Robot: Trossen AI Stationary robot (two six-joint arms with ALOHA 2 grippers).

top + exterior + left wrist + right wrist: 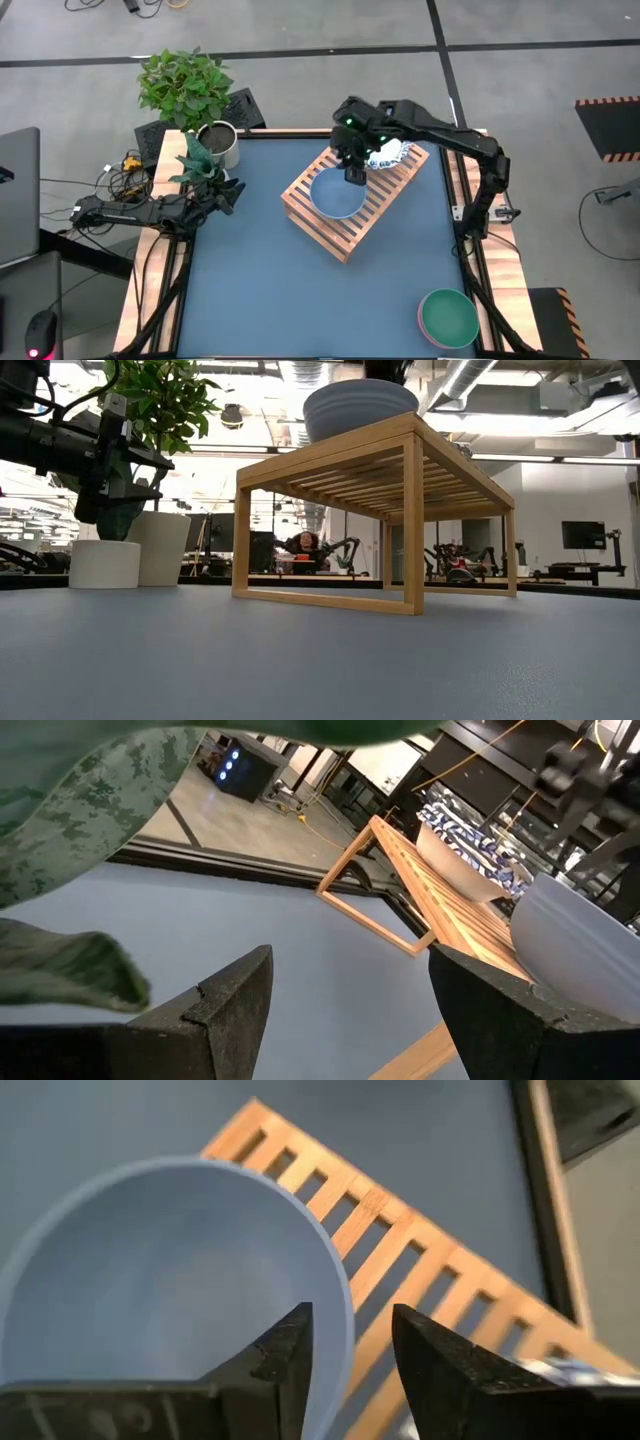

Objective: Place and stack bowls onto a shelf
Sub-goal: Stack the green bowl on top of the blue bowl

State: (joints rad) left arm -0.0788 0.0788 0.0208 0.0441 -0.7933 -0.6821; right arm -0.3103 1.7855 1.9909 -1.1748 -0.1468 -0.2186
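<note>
The shelf (345, 215) carries the blue bowl (337, 195) just below the right gripper (354, 176), whose parted fingers straddle the rim without clamping it, so I'd lift straight up to avoid dragging it.

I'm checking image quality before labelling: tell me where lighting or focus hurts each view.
Low view: bright ceiling lights behind wash out the background, and the shelf and blue bowl look backlit. Left wrist view: a leaf close to the lens is blurred. Right wrist view: the right tool is dark and soft. High view: evenly lit.
</note>
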